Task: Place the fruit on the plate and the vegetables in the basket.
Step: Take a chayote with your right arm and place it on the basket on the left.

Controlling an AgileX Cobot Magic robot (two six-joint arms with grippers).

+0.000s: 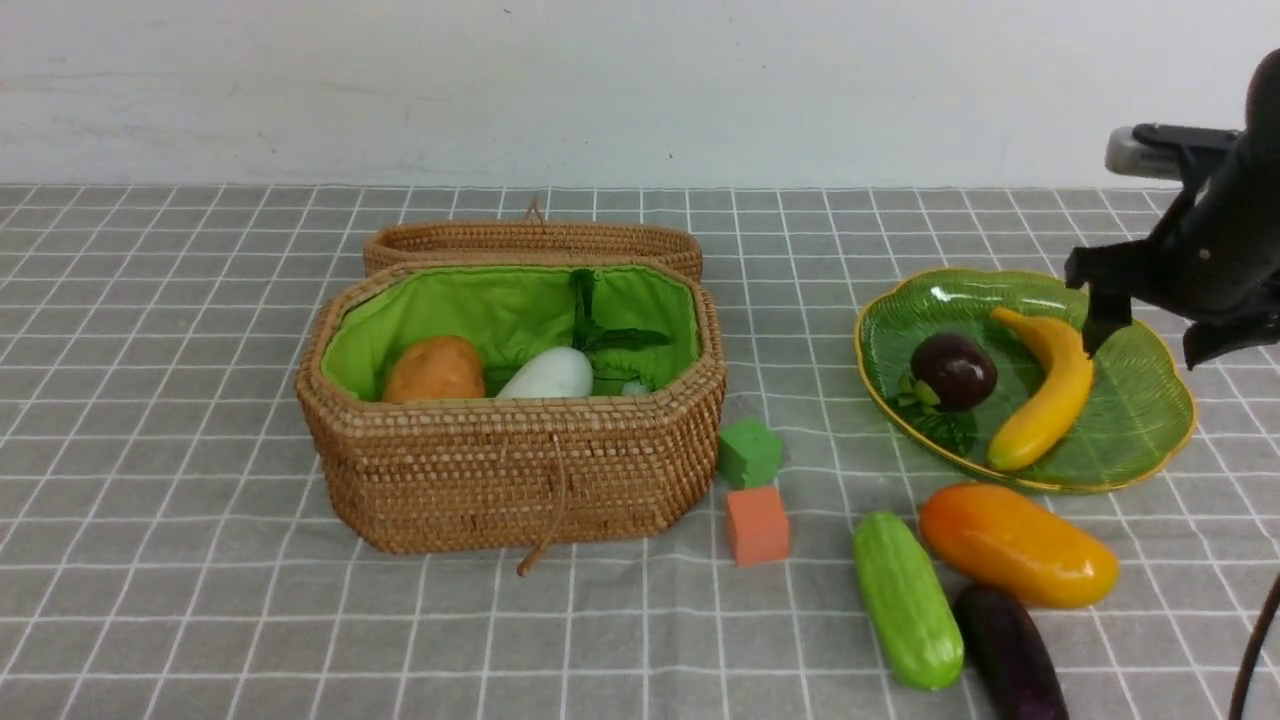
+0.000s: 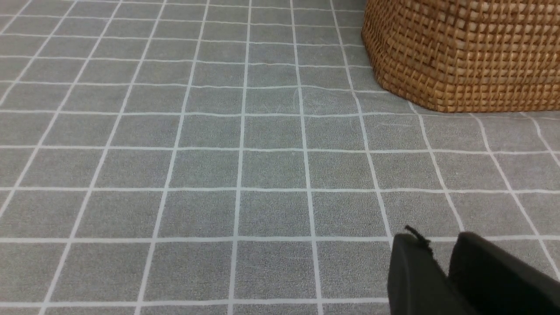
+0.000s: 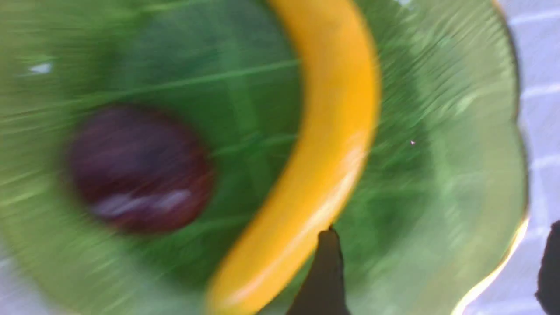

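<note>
Eggplant (image 1: 1010,655), nearest me on the desk (image 1: 200,600), just beside cucumber (image 1: 906,600) and mango (image 1: 1018,545). Basket (image 1: 510,470), lid open: potato (image 1: 434,370), radish (image 1: 548,375) inside. Plate (image 1: 1140,420): banana (image 1: 1045,400), mangosteen (image 1: 953,370) on it. Right end effector (image 1: 1155,335): spread wide above plate, empty. Left end effector (image 2: 437,245): fingers together, empty, as I read it.

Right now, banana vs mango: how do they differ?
Place: the banana lies in the plate; the mango lies on the cloth in front of it. Shape: banana slim and curved, mango thick and oval. Colour: banana yellow, mango orange fading to yellow. Both are glossy.
</note>
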